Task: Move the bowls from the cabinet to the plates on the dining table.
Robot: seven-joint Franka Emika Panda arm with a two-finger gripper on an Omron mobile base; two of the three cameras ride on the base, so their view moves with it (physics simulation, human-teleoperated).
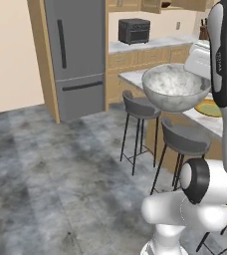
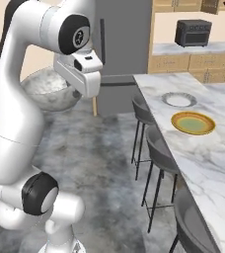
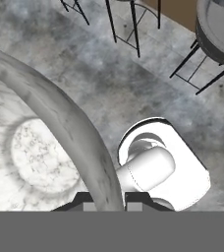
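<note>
Item: marbled stone bowl (image 1: 176,87), deep, round, grey-white; carried upright in the air, mouth up, rim roughly level, no long axis to speak of. Position: above the grey floor, near the bar stools (image 1: 141,106), short of the dining table (image 2: 203,148). Gripper (image 3: 109,201): fingers pinched on the bowl's rim wall. On the table: pale grey plate (image 2: 179,100) and yellowish tan plate (image 2: 193,123), side by side, apart.
</note>
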